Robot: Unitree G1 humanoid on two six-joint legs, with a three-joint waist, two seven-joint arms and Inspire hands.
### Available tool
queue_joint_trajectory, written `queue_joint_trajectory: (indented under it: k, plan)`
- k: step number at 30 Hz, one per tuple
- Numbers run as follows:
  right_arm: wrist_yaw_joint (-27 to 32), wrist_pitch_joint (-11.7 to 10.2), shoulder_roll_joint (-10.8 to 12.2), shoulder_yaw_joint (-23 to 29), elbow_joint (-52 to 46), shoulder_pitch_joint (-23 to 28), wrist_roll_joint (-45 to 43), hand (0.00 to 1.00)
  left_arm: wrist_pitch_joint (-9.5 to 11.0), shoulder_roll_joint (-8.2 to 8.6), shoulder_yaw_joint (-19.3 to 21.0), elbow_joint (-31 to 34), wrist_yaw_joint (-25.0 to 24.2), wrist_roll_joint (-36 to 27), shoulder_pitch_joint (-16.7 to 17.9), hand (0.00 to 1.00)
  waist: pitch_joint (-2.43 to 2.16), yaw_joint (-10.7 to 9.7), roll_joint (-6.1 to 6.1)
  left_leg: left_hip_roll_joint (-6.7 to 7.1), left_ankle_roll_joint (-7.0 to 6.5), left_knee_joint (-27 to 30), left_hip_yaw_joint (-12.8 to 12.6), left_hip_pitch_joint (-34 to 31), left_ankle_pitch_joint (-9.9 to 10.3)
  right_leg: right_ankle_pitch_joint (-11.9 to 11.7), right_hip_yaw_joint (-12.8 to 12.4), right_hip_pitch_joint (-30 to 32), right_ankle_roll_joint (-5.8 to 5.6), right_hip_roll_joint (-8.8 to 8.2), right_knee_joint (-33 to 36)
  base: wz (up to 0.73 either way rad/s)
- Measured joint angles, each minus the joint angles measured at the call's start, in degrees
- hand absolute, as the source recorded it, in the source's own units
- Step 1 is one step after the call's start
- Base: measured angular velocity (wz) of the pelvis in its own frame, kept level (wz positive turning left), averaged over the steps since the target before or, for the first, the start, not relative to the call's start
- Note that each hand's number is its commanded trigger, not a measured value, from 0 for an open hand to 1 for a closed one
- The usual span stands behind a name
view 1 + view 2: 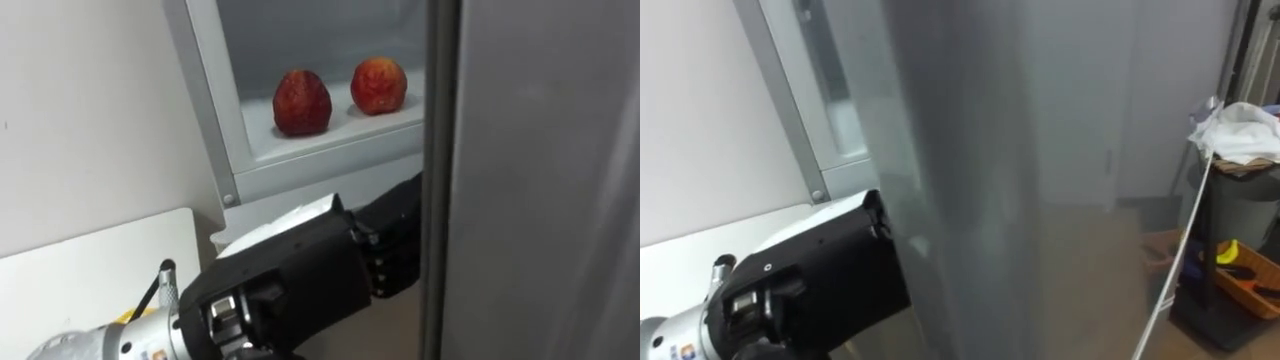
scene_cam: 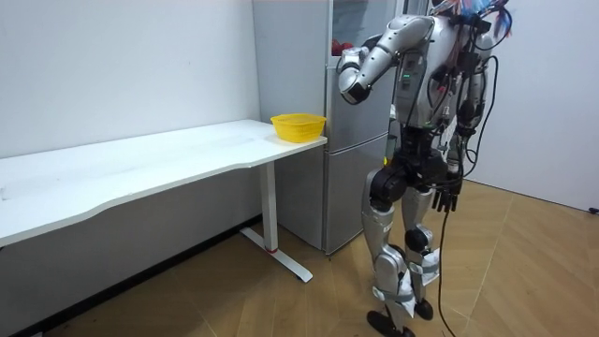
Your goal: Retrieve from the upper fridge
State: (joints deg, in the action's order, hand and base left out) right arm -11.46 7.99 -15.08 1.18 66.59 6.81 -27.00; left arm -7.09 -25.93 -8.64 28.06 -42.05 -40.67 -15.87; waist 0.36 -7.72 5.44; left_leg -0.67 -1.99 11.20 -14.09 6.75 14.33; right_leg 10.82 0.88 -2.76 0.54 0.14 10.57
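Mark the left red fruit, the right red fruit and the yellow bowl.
left red fruit (image 1: 301, 102): left eye view, the middle of its front side.
right red fruit (image 1: 378, 85): left eye view, the middle of its front side.
yellow bowl (image 2: 298, 128): room view, its outer wall below the rim.

A white table (image 2: 140, 164) spans the room view's left, a yellow bowl (image 2: 299, 125) on its right end. Crumpled white cloth (image 1: 1246, 130) sits upper right in the right eye view.

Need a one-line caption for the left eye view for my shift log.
Left hand at the edge of the fridge door, two red fruits on the white shelf behind.
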Motion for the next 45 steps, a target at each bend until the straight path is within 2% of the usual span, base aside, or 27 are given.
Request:
queue_joint_trajectory:
  k: [3,7,10,14,19,22,27,32,36,41,45]
  plan:
    - [-0.3,-0.6,0.0,0.0,-0.1,0.3,0.1,0.00,0.1,0.01,0.3,0.2,0.7,0.3,0.0,0.00,-0.23,0.0,-0.20,-0.14,0.00,0.0,-1.0,-0.3,0.0,-0.1,-0.7,0.7,0.11,0.10,0.2,-0.18]
    - [-0.6,-1.0,0.0,0.1,-0.1,0.5,0.1,0.00,0.2,-0.01,1.0,1.7,2.0,1.0,-0.1,0.00,-0.39,-0.4,-0.46,-0.25,0.00,0.0,-1.0,-0.2,0.0,-0.2,-0.6,0.2,0.17,0.11,0.3,-0.04]
    - [-0.6,-1.1,0.1,0.1,0.0,0.6,0.0,0.00,1.2,0.01,0.7,3.6,3.0,2.9,-0.2,0.00,-0.39,-0.9,-0.47,-0.26,0.00,0.0,-1.1,0.0,0.0,-0.2,-0.5,-0.1,0.17,0.10,0.0,0.05]
    - [-0.4,-1.1,0.1,0.1,0.2,-0.3,0.1,0.00,1.5,0.31,-1.0,4.1,5.4,5.1,-0.3,0.00,-0.40,-1.6,-0.45,-0.25,0.00,-0.1,-1.1,0.0,0.0,-0.2,-0.3,-0.1,0.17,0.08,0.0,0.01]
    - [-0.3,-1.2,0.1,0.0,1.1,-1.1,0.1,0.00,1.6,0.84,-1.8,4.1,6.2,7.5,-0.8,0.00,-0.38,-2.7,-0.47,-0.27,0.00,0.0,-1.2,0.0,0.0,-0.2,0.5,-0.1,0.17,0.00,0.1,0.05]
    - [-0.2,-1.9,0.0,0.0,2.2,-1.2,0.4,0.00,2.2,1.70,-3.1,4.1,7.6,10.7,-1.7,0.00,-0.37,-3.2,-0.49,-0.31,0.00,0.0,-1.3,0.0,0.0,-0.2,0.8,-0.1,0.19,-0.01,0.1,0.06]
    - [0.5,-2.9,-0.1,-1.3,2.9,-1.2,2.6,0.00,2.6,2.37,-7.8,4.0,10.2,14.5,-5.2,0.00,-0.29,-3.5,-0.28,-0.36,0.00,-0.2,-1.3,-0.2,0.0,-0.4,0.9,-0.1,0.16,0.03,0.1,0.03]
    - [1.8,-4.0,-0.1,-2.6,5.4,-1.8,5.1,0.00,2.7,5.47,-11.3,4.0,11.6,15.7,-5.9,0.00,-0.24,-4.7,0.11,-0.37,0.00,-0.3,-1.5,0.0,0.0,-0.5,0.9,-0.1,0.11,0.14,-0.2,0.03]
    - [2.7,-4.4,-0.1,-3.9,6.5,-1.8,7.0,0.00,3.0,7.33,-13.1,4.0,11.6,16.0,-6.6,0.00,-0.21,-4.8,0.25,-0.47,0.01,-0.3,-1.7,-0.4,0.0,-0.5,0.7,0.8,0.17,0.20,0.1,-0.07]
    - [2.4,-4.3,-0.2,-4.5,6.8,-2.4,7.0,0.00,3.0,7.64,-15.1,3.8,11.5,16.0,-9.7,0.00,-0.20,-5.3,0.22,-0.45,0.01,-0.4,-1.8,-1.2,0.0,-0.5,0.4,1.8,0.20,0.21,0.1,-0.05]
    - [1.6,-4.2,-0.3,-4.5,6.5,-2.9,7.0,0.00,3.0,7.57,-15.5,3.8,11.3,16.0,-9.9,0.00,-0.21,-6.2,0.22,-0.44,0.01,-0.4,-2.4,-1.1,0.0,-0.5,0.0,1.8,0.20,0.26,0.0,-0.09]
